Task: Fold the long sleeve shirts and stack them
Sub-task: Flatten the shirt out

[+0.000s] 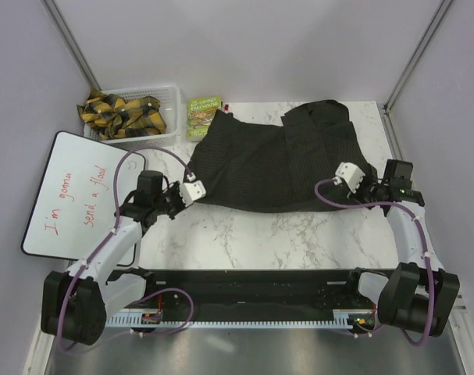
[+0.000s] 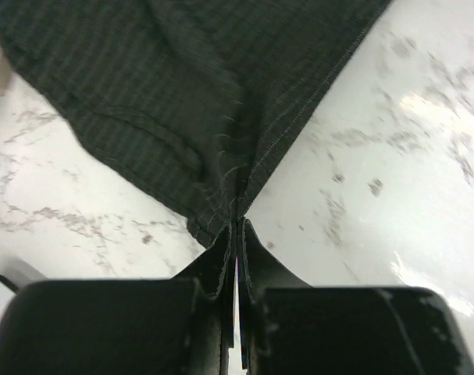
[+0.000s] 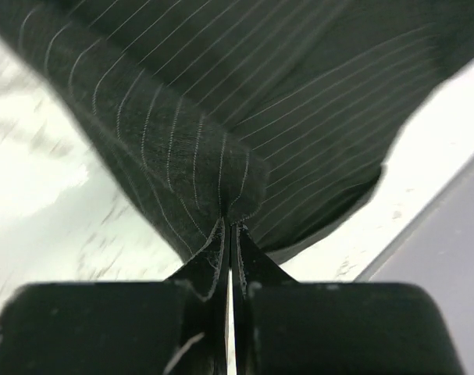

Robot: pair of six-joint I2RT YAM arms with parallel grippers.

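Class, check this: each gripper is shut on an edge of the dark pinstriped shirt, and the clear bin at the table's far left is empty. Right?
No. The top external view shows the clear bin holding yellow-and-black patterned cloth, so it is not empty. The rest stands: the left gripper and right gripper are each shut on an edge of the dark pinstriped shirt.

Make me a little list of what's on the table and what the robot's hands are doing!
shirt: dark with thin stripes, partly spread out on the marble table
left gripper: shut on the shirt's near left corner
right gripper: shut on the shirt's right edge
basket: white, far left, holding yellow-and-black cloth
whiteboard: on the left, with red writing
green book: next to the basket
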